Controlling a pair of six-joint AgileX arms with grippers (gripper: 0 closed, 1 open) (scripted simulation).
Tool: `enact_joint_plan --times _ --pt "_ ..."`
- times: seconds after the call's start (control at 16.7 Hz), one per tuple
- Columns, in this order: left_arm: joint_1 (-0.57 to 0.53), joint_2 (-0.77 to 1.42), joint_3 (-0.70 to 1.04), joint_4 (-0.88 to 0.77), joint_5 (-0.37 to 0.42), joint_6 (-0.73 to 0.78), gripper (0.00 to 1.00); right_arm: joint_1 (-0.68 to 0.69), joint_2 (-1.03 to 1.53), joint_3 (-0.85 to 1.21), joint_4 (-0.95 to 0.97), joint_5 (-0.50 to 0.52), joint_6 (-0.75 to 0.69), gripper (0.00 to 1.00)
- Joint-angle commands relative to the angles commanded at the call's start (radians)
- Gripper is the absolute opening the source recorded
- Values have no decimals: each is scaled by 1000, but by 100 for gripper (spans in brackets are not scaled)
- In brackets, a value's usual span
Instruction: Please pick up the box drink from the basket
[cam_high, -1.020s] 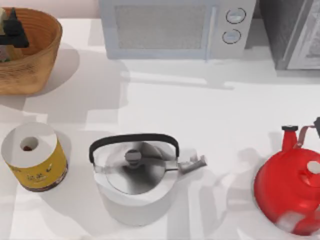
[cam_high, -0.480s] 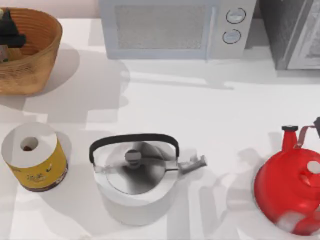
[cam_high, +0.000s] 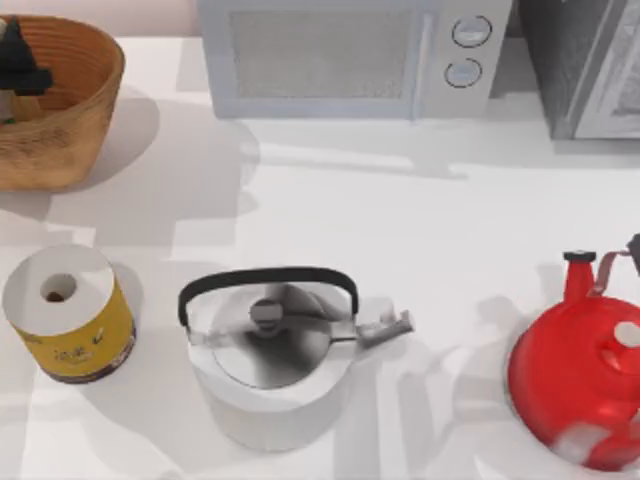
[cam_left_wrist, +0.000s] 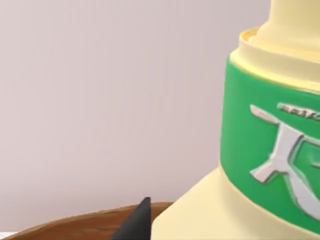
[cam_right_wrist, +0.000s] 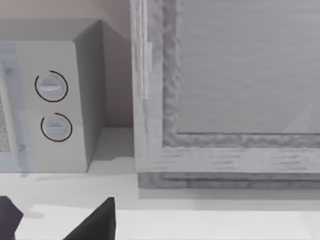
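Observation:
The tan woven basket (cam_high: 70, 120) stands at the table's far left corner. My left gripper (cam_high: 20, 62) hangs dark over its inside, at the picture's left edge. A sliver of the pale box drink (cam_high: 6, 102) shows just beneath it. In the left wrist view the box drink (cam_left_wrist: 260, 165) looms very close, pale yellow with a green band. One dark fingertip (cam_left_wrist: 139, 220) lies against its side, and the basket rim (cam_left_wrist: 65, 225) sits low behind. My right gripper (cam_right_wrist: 55, 222) is parked at the right, fingers apart, facing the grey appliance.
A microwave (cam_high: 350, 55) and a grey appliance (cam_high: 590, 65) line the back. A white roll with a yellow label (cam_high: 68, 315) stands front left. A silver kettle (cam_high: 270, 350) is front centre and a red kettle (cam_high: 580, 375) front right.
My left gripper has shifted slightly toward the left edge over the basket, and less of the pale carton shows beneath it. The right arm has not moved.

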Motion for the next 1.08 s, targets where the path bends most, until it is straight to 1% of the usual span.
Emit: enact_joint_plan --times 0.42,0.54,0.78,1.08 --pt "6 -23 0 -4 0 3 0 0 0 0 0 0 0 100" --pt "7 -33 7 -33 -1 0 0 0 0 0 0 0 0 100" --pt "8 -101 62 -154 -4 1 0 0 0 0 0 0 0 100" --pt "7 -229 161 -366 -5 6 0 0 0 0 0 0 0 100"
